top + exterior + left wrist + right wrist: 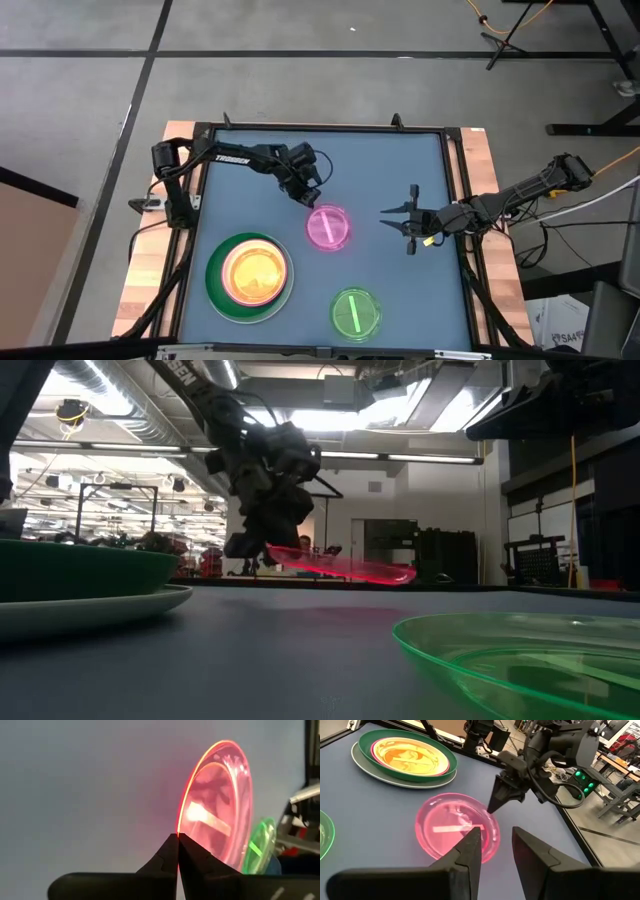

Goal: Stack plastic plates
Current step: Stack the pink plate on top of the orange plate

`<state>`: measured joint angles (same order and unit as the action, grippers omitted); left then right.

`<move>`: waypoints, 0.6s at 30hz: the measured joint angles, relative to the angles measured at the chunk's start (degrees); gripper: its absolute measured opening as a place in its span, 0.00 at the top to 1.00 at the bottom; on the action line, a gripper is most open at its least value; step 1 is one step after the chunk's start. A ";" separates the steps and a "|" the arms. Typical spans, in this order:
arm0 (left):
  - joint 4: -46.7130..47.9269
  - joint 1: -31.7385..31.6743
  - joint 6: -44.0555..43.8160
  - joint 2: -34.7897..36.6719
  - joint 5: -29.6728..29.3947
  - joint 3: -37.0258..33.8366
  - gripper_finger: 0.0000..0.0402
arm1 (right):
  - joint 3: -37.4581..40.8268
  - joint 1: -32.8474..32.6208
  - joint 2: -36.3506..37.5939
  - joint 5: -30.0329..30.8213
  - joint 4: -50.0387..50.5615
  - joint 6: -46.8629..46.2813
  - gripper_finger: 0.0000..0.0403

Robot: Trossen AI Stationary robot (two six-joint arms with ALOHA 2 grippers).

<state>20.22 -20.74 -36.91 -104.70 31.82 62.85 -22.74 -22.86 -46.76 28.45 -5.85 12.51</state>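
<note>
My left gripper (311, 203) is shut on the far-left rim of a small translucent pink plate (329, 227), which sits near the table's middle. The low view shows this plate (340, 565) tilted, its held side raised. My right gripper (390, 220) is open and waits just to the right of the pink plate (455, 830), touching nothing. At the near left is a stack (250, 275): a pale plate at the bottom, then dark green, magenta and an orange-yellow plate on top. A small translucent green plate (355, 313) lies flat near the table's near edge. My left gripper pinches the pink plate's rim (178, 831) between its two fingertips (170, 851). It comes from the table's far left, slanting down. The plate tilts away from the fingers with the held edge raised. Whether the opposite edge (405, 574) rests on the table, I cannot tell.
The blue table (400, 160) has a raised dark frame round it. Bare table lies between the pink plate, the stack and the green plate (520, 660). The left arm (555, 745) stands beyond the pink plate in the right wrist view.
</note>
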 joint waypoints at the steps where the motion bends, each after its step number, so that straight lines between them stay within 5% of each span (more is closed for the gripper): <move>1: -0.17 0.37 0.02 0.01 0.56 0.00 1.00 | 0.01 0.01 0.00 0.00 0.00 0.00 0.74; 18: -0.56 5.63 11.82 0.01 13.48 0.00 1.00 | 0.00 0.01 0.00 0.00 0.02 0.00 0.74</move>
<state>19.66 -15.10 -25.08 -104.68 45.30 62.85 -22.74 -22.85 -46.76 28.45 -5.83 12.51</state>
